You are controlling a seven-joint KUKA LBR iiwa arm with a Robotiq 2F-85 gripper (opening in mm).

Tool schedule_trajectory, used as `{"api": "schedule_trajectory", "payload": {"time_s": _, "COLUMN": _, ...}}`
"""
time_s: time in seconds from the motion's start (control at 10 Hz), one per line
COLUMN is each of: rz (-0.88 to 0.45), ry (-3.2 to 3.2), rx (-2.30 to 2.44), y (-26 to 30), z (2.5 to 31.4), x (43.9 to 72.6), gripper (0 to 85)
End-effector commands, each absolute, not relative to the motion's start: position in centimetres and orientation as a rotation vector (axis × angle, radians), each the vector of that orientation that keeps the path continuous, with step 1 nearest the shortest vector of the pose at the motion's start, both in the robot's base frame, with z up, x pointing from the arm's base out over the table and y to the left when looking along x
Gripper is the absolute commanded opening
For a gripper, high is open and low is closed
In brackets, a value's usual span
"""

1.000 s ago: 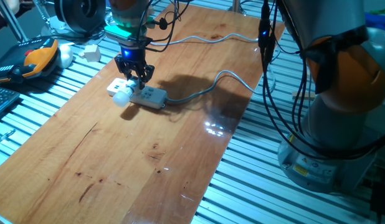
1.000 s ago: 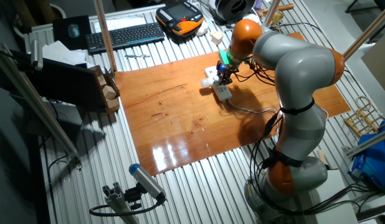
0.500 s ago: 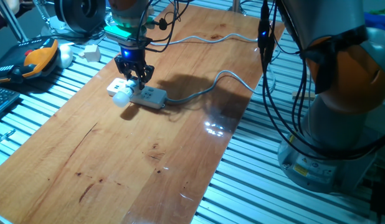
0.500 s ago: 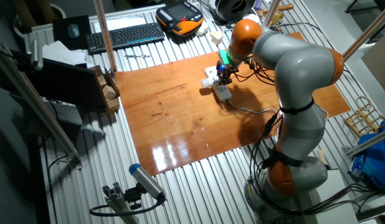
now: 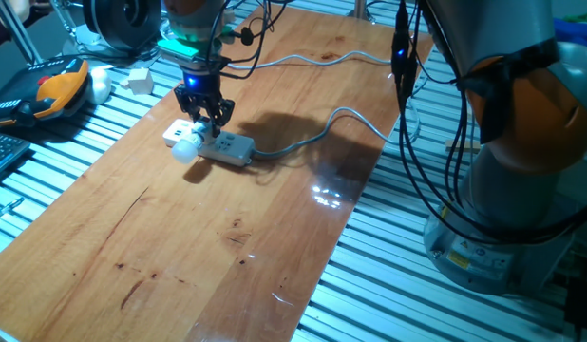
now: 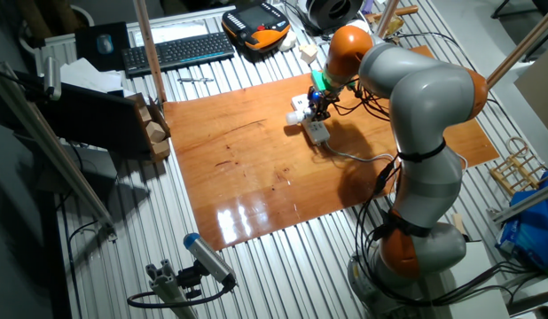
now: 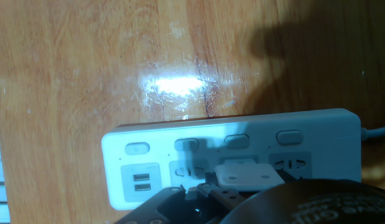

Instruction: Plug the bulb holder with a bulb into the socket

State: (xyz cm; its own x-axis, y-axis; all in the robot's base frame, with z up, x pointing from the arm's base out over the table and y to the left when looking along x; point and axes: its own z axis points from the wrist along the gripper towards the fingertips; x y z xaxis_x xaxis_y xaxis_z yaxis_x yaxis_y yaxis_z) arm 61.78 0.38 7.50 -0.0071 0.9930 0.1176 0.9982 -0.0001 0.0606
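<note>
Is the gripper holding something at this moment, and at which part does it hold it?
Yes, the bulb holder, by its body. The gripper sits directly over the bulb holder at the socket, and its jaws clamp the holder.

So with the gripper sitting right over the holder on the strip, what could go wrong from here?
The power strip lies loose on the wooden board, so any sideways pull from the gripper could drag it. In the hand view the bulb holder sits on an outlet but is partly hidden; I can't confirm it is fully seated. The bulb overhangs the strip's side, so a tilt while retreating might lever the holder out.
</note>
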Motion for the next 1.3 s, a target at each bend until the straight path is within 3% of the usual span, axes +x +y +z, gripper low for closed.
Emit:
{"api": "schedule_trajectory", "payload": {"time_s": 0.0, "rz": -0.195, "ry": -2.192, "rx": -2.185, "y": 0.36, "z": 7.48, "x": 61.76, "gripper": 0.0}}
{"api": "schedule_trajectory", "payload": {"time_s": 0.5, "rz": -0.229, "ry": -2.189, "rx": -2.196, "y": 0.4, "z": 7.41, "x": 61.75, "gripper": 0.0}}
{"api": "schedule_trajectory", "payload": {"time_s": 0.6, "rz": -0.235, "ry": -2.185, "rx": -2.206, "y": 0.41, "z": 7.46, "x": 61.76, "gripper": 34.0}}
{"api": "schedule_trajectory", "payload": {"time_s": 0.7, "rz": -0.233, "ry": -2.185, "rx": -2.208, "y": 0.42, "z": 7.48, "x": 61.76, "gripper": 34.0}}
{"api": "schedule_trajectory", "payload": {"time_s": 0.8, "rz": -0.237, "ry": -2.186, "rx": -2.21, "y": 0.43, "z": 7.49, "x": 61.77, "gripper": 51.0}}
{"api": "schedule_trajectory", "payload": {"time_s": 1.0, "rz": -0.238, "ry": -2.188, "rx": -2.212, "y": 0.46, "z": 7.54, "x": 61.79, "gripper": 51.0}}
{"api": "schedule_trajectory", "payload": {"time_s": 1.1, "rz": -0.244, "ry": -2.189, "rx": -2.215, "y": 0.47, "z": 7.55, "x": 61.79, "gripper": 68.0}}
{"api": "schedule_trajectory", "payload": {"time_s": 1.2, "rz": -0.251, "ry": -2.192, "rx": -2.218, "y": 0.49, "z": 7.61, "x": 61.79, "gripper": 68.0}}
